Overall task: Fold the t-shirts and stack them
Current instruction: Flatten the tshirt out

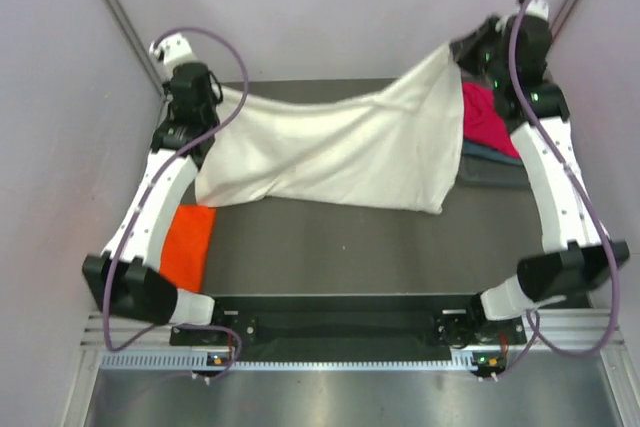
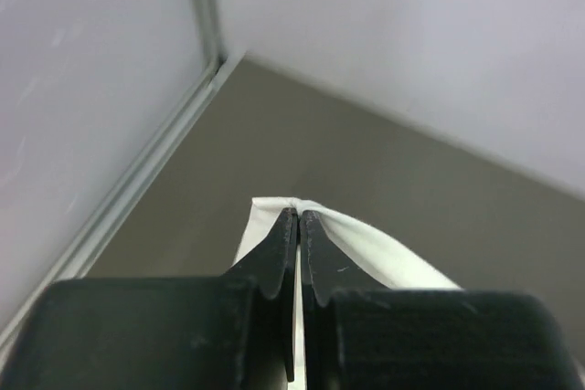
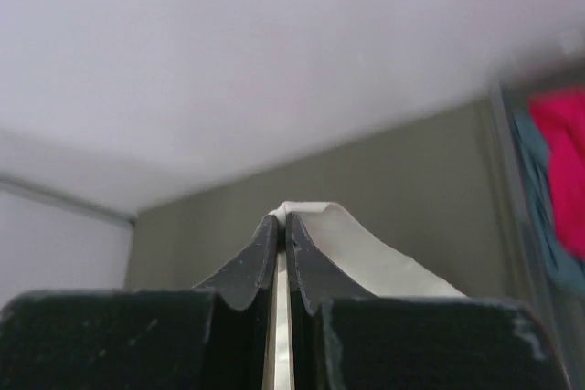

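The large cream-white t-shirt [image 1: 340,152] hangs stretched between both arms above the dark table, its lower edge sagging onto the surface. At the back left, my left gripper [image 1: 220,99] is shut on one corner of it. The left wrist view shows the cloth [image 2: 384,253] pinched at the tips of that gripper [image 2: 299,214]. My right gripper [image 1: 455,49] holds the opposite corner higher up at the back right. In its wrist view the gripper [image 3: 281,218] is shut on the cloth [image 3: 366,253]. A folded orange t-shirt [image 1: 190,242] lies at the front left.
A magenta-pink t-shirt [image 1: 485,117] lies on a grey-blue one [image 1: 492,159] at the right, under the right arm; both show in the right wrist view, magenta [image 3: 562,152] and grey-blue [image 3: 539,198]. Pale walls enclose the table [image 1: 330,247] on three sides.
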Controlling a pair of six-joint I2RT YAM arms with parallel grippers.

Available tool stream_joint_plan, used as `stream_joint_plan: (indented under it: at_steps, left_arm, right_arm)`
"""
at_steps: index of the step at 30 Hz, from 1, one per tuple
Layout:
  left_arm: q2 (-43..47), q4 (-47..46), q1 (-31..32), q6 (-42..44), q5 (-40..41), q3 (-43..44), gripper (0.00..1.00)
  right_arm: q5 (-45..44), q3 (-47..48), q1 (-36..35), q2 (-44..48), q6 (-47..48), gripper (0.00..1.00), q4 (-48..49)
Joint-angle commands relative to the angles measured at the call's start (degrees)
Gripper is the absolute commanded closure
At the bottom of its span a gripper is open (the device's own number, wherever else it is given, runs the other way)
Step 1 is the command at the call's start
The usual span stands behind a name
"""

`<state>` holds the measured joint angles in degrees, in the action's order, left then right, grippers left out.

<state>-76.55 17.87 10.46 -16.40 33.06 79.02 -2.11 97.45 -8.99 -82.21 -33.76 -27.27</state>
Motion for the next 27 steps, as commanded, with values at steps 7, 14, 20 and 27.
stream_joint_plan:
  at_steps: [7,14,20,27]
  left_arm:
    - [-18.71,-22.78,-3.95,12.09,-14.24,36.44,1.0]
    - [-18.11,-24.64,-8.78,10.61,-20.22,41.04,1.0]
    - [-2.77,-23.06,-10.02,5.78,-17.51,11.29,1.0]
    - [13.79,-11.12,-12.57,-4.42,-13.46,-25.45,1.0]
  right_arm:
    - [-1.4,44.67,2.75,-17.12,4.32,1.0,23.56]
    - [0.0,32.82,4.16,-7.18,6.95,1.0,28.77]
    - [1.93,1.31,3.64,8.27,0.99,1.0,23.66]
    - [7.48,-38.51,1.71,28.5,-5.44,1.0,10.95]
